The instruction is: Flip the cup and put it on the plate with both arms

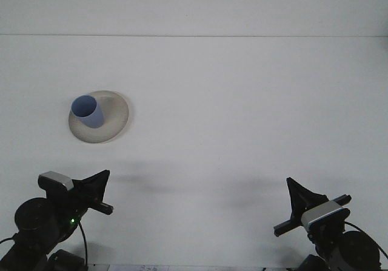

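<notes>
A single front camera sits high behind the robot and looks forward and down over the plain white tabletop (242, 101). It stands well back, taking in the whole surface up to its far edge. Both black arm ends poke into the bottom corners of the frame.

A plain blue cup (85, 111) sat on a cream plate (114, 120), up and beyond the black left pincer (97, 190). The surface (242, 113) was unpatterned white. The right pincer (301, 199) was black too, its mount silver-grey.
</notes>
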`<action>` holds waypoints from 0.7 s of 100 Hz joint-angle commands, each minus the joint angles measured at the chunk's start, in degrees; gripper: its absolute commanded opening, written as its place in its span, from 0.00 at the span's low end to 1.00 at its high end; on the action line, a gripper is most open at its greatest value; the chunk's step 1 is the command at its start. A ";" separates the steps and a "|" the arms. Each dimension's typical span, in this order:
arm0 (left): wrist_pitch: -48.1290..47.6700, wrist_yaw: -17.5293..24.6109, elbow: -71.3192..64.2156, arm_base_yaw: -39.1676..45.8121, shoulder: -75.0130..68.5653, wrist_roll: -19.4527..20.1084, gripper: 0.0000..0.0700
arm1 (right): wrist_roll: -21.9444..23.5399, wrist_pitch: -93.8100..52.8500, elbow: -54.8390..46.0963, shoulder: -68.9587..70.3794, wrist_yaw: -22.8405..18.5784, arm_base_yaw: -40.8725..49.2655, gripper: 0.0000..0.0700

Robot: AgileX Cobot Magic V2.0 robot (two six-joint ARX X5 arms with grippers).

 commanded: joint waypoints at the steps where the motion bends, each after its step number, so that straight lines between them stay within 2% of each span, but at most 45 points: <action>1: 0.55 0.09 0.55 -0.20 -0.07 -0.04 0.02 | 0.57 0.72 0.15 0.13 -0.13 0.52 0.01; 19: 0.35 0.09 0.52 0.11 -0.52 0.72 0.02 | 0.57 0.72 0.15 0.13 -0.13 0.52 0.01; 27: 1.79 0.09 -0.57 1.46 -2.19 6.95 0.02 | 0.57 0.72 0.15 0.13 -0.15 0.52 0.01; 36: 7.61 -0.26 -5.31 3.69 -5.57 11.89 0.02 | 0.57 0.72 0.15 0.13 -0.13 0.52 0.01; 45: 15.89 -2.25 -13.44 6.29 -10.34 16.48 0.02 | 0.57 0.72 0.15 0.13 -0.13 0.52 0.01; 49: 20.09 -4.39 -17.79 7.39 -12.68 19.56 0.02 | 0.57 0.72 0.15 0.13 -0.13 0.52 0.01; 56: 24.39 -7.63 -24.24 8.79 -15.93 22.60 0.02 | 0.57 0.72 0.15 0.13 -0.13 0.52 0.01; 64: 27.08 -10.86 -29.83 10.16 -18.64 23.04 0.02 | 0.57 0.72 0.15 0.13 -0.13 0.52 0.01; 70: 28.52 -11.56 -32.65 11.10 -19.82 22.84 0.02 | 0.57 0.72 0.15 0.13 -0.13 0.52 0.01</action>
